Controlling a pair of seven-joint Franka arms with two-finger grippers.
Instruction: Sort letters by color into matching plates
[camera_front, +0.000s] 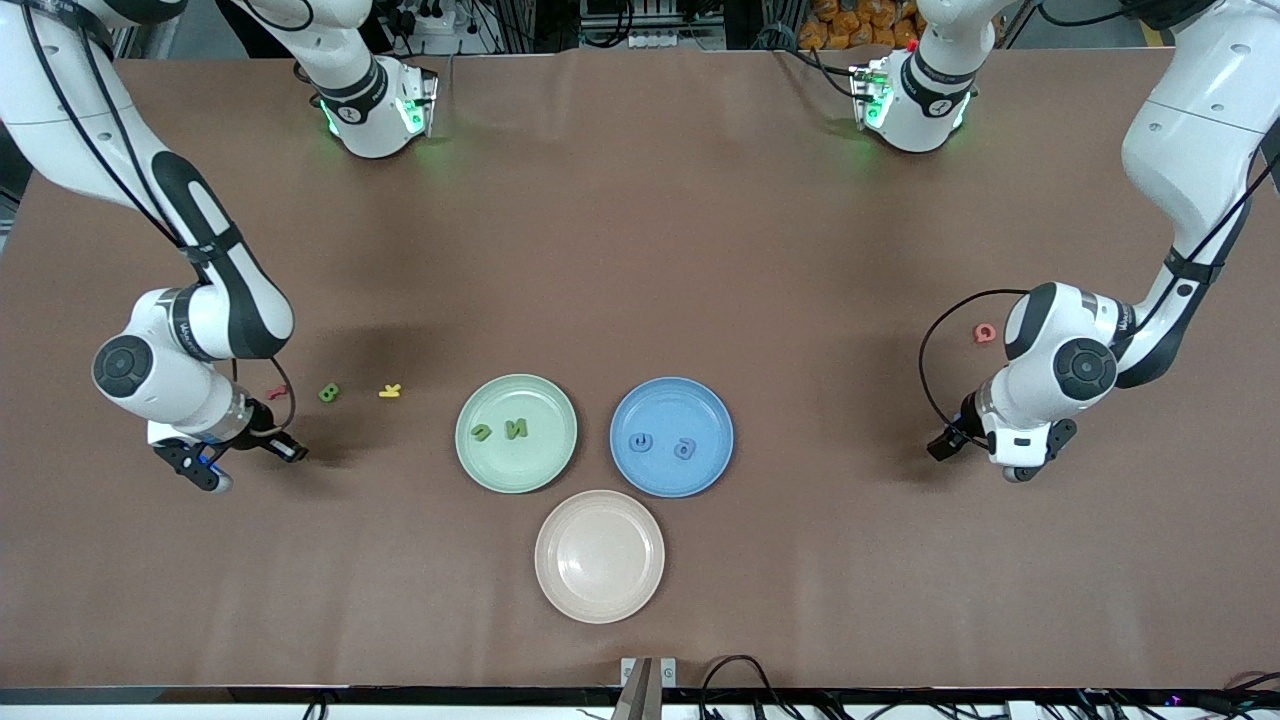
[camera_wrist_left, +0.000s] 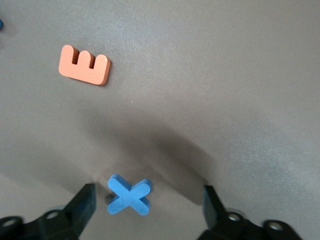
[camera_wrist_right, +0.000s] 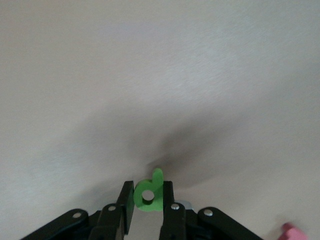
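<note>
Right gripper (camera_wrist_right: 148, 200): jaws closed on a green letter (camera_wrist_right: 149, 193) with a round hole, its tip poking out past them. Bare tabletop (camera_wrist_right: 160, 75) below. Pink piece (camera_wrist_right: 292, 232) at frame edge.

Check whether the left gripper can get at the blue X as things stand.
Probably yes. In the left wrist view the blue X lies flat on the brown table, between the open fingers of the left gripper, with nothing over it. The orange E lies well apart.
</note>
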